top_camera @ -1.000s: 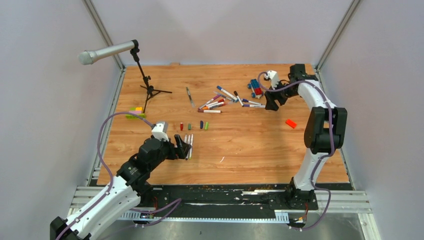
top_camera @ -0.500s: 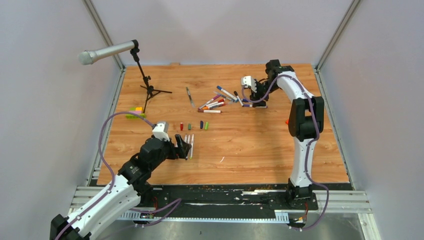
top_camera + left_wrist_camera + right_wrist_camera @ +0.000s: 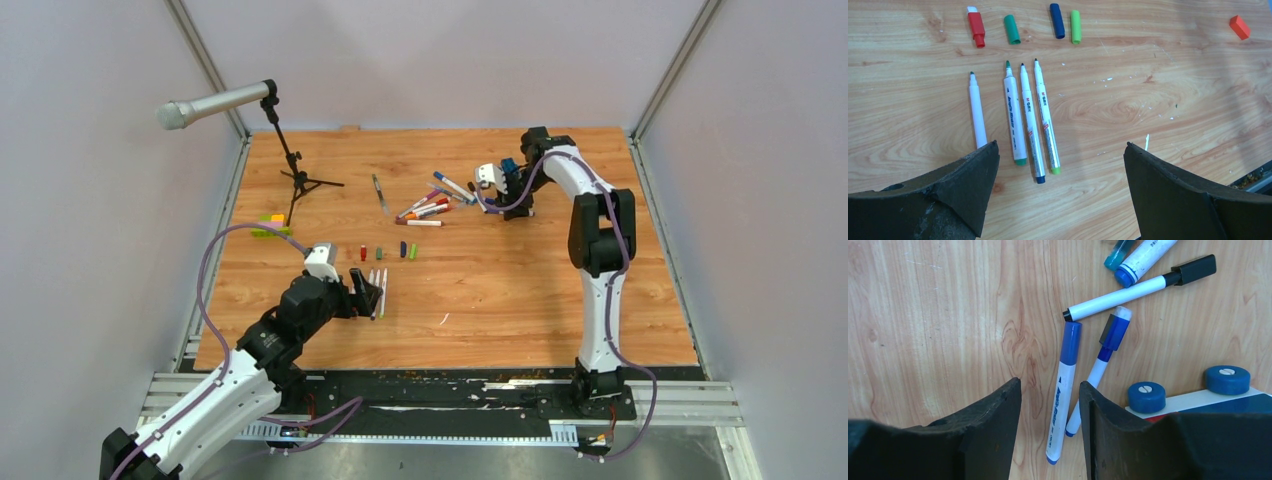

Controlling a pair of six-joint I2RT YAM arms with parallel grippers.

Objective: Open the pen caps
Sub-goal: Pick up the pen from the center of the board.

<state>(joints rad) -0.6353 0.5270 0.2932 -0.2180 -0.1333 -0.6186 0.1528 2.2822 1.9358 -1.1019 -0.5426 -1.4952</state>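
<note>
Holds the left gripper point(image 3: 1060, 150) spread wide and empty just beside four bare pens point(image 3: 1023, 120), laid side by side with their pulled caps point(image 3: 1011, 29) in a row just beyond, likely to leave finished work sorted. Sets the right gripper point(image 3: 1049, 385) at the far pile point(image 3: 430, 205), fingers part-way apart astride a blue-capped pen point(image 3: 1064, 370) without pinching it, seemingly low on the barrel to leave the cap end free. Shows that gap only from the right wrist, and the orange block point(image 3: 1239, 26) only from the left wrist, never from overhead.

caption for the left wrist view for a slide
Open left claw over four uncapped pens and four loose caps
</note>
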